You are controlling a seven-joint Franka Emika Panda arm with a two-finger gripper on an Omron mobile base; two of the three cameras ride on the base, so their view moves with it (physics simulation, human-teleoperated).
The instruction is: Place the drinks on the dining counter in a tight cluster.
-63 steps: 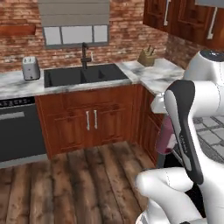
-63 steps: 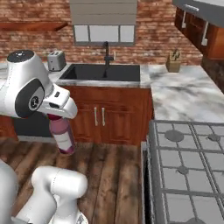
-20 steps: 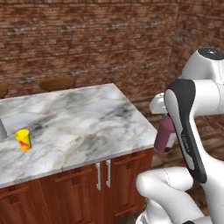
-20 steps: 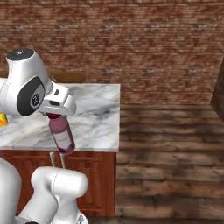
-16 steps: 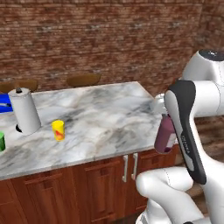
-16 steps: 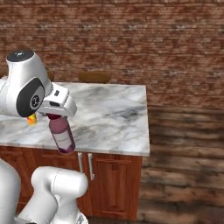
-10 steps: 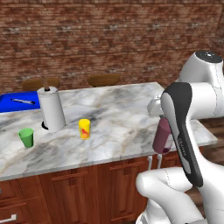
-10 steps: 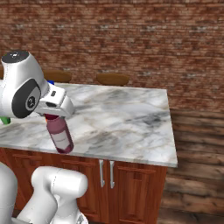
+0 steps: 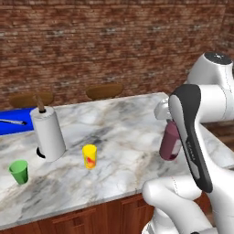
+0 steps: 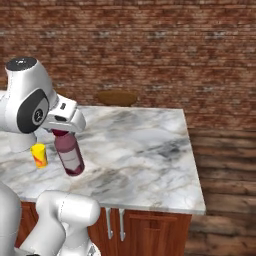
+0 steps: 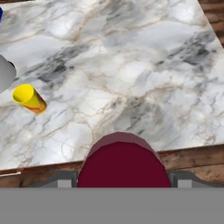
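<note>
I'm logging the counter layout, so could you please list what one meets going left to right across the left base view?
Green cup → paper towel roll → yellow cup → maroon bottle, carried by the arm above the dining counter.

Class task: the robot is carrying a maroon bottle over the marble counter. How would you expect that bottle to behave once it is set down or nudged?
The maroon bottle looks rigid, so it should keep its shape. Tall and narrow, it hangs tilted in the pincer, so it may tip if released at that angle. Its round body would probably roll across the smooth counter if it fell.
</note>
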